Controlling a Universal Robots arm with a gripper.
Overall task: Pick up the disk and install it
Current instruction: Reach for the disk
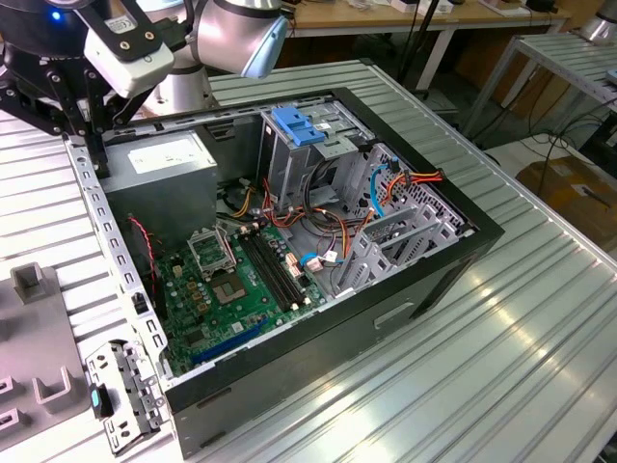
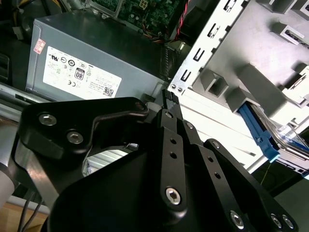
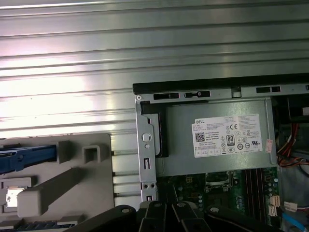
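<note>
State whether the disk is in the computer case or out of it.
Out: in the second wrist view the disk sits in the grey holder beside the case.

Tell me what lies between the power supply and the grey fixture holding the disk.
In the first wrist view, the case's metal side rail and a bare strip of ribbed table separate the power supply from the grey fixture holding the disk.

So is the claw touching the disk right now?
Apart. In the first wrist view the disk lies in the grey holder, and a stretch of bare holder separates it from the claw.
</note>
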